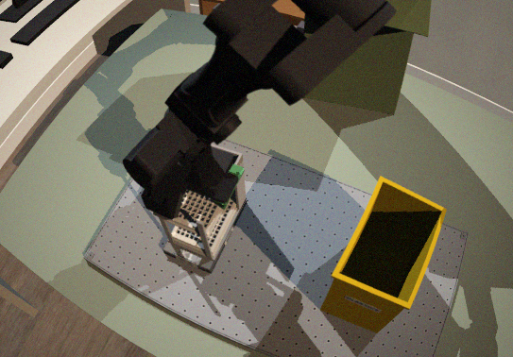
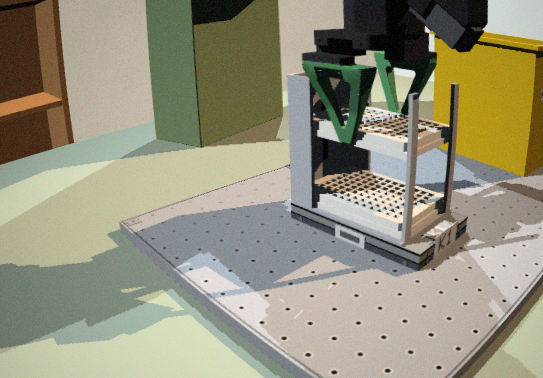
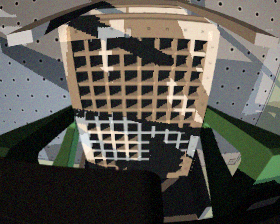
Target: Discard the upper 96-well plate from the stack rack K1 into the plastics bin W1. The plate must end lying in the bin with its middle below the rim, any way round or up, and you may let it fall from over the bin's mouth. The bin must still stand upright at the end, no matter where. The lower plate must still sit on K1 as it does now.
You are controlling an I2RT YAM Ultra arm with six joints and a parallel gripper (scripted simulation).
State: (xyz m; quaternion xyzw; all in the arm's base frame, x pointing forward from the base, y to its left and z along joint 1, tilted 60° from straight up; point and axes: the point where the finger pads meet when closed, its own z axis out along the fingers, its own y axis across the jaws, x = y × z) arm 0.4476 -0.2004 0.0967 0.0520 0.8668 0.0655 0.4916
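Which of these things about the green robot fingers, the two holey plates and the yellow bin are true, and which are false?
1. The green-fingered gripper grips the upper beige 96-well plate. True.
2. The tall yellow plastics bin lies tipped over. False: it stands upright, mouth open upward.
3. The lower beige 96-well plate sits low in the grey stack rack. True.
4. A plate already lies in the bin. False: both plates are at the rack.
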